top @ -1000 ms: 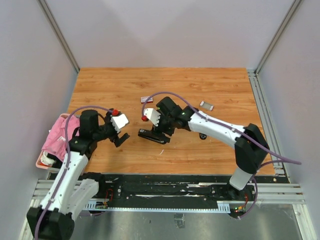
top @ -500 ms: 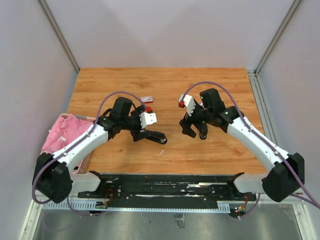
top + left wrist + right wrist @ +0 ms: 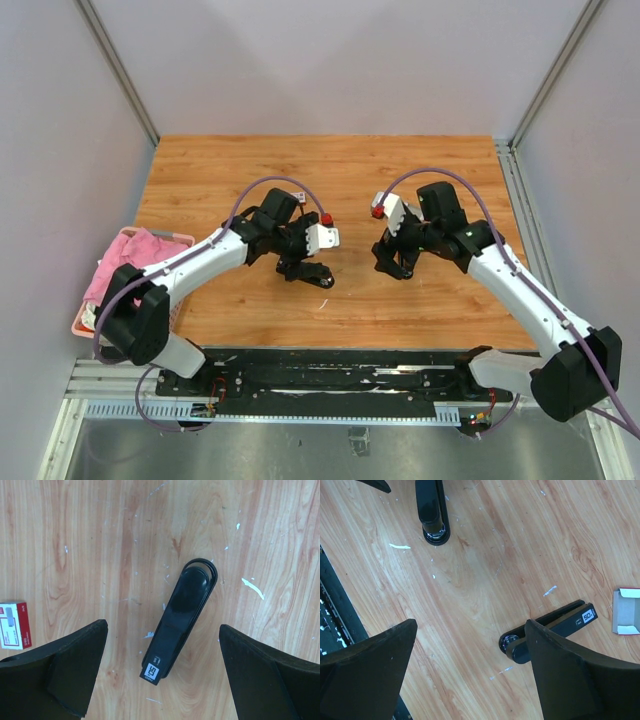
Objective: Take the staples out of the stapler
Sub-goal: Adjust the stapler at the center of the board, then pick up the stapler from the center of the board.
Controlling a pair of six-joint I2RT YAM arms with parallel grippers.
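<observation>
Hovering over the worktop (image 3: 220, 170), the left fingers (image 3: 75, 670) stand wide apart, one on either side of a black stapler (image 3: 180, 620) that lies flat on the wood below them. A small pale mark shows on the wood just beside the stapler's rounded end, and a red-and-white box (image 3: 15, 631) sits off to one side. The right fingers (image 3: 570, 670) are spread just as wide, holding nothing. A second black stapler (image 3: 572, 619) lies partly hidden under one of them, near an open white box (image 3: 626, 611).
</observation>
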